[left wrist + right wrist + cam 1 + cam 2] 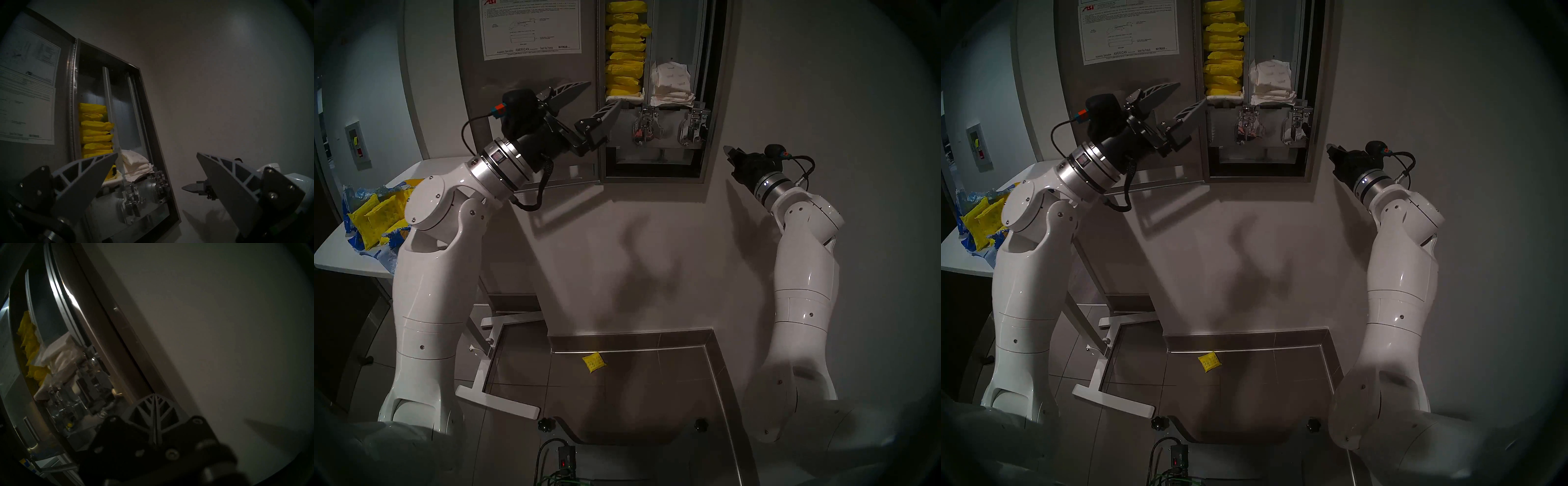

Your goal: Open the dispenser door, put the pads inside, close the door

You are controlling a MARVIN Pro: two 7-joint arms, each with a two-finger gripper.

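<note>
1. The left gripper [605,92] is spread wide and empty before the open dispenser door [517,73].
2. The yellow pads [624,57] are stacked in the left column; soft, light and slippery-wrapped, best pinched across flat faces.
3. One dropped pad [593,362] lies on the floor; the right gripper [728,151] is closed, empty.

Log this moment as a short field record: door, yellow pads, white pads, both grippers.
door: brushed-steel dispenser door swung open, white instruction sheet on inner face
stacked pads: yellow-wrapped packets fill the cabinet's left column
white pads: short pile in the right column
stray pad: one yellow packet on the tiled floor
left gripper: open, empty, beside the yellow stack
right gripper: shut, empty, right of the cabinet
</note>
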